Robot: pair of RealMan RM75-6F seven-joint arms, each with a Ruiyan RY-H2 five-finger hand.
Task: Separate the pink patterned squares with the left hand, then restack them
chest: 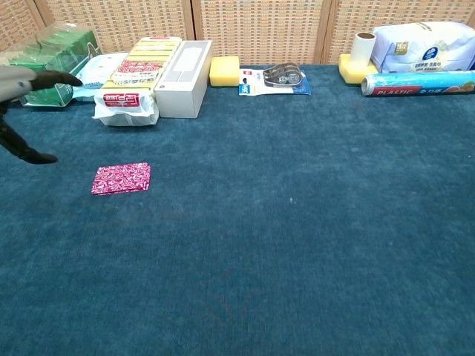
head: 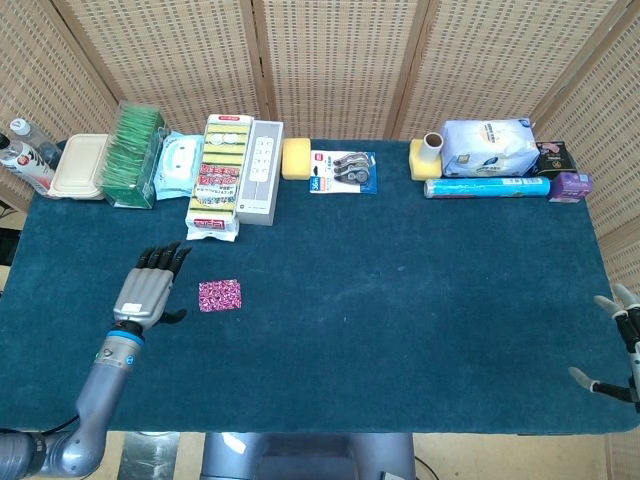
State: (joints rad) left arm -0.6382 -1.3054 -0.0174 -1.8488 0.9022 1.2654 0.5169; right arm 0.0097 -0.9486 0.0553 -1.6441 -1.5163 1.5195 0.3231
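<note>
- Hovering over the blue worktop (head: 400,300), the left hand (head: 145,288) sits just left of the pink squares (head: 219,295), clear of them, fingers (head: 160,258) spread and holding nothing.
- Pink squares lie flat as one neat stack on the near-left part of the worktop, well short of the sponge pack (head: 221,175) and white box (head: 259,170) along the far edge; the chest view shows the stack (chest: 121,179) alone on the cloth.
- Right hand (head: 618,345) hovers above the near-right corner, fingers apart and empty.
- Judged from the single tidy pile, either the separating has not begun or the restack is done; the pictures cannot settle which.
- If separation is next, the left hand would need to come right over the stack and catch only the top square's edge, a fine pinch on thin material.
</note>
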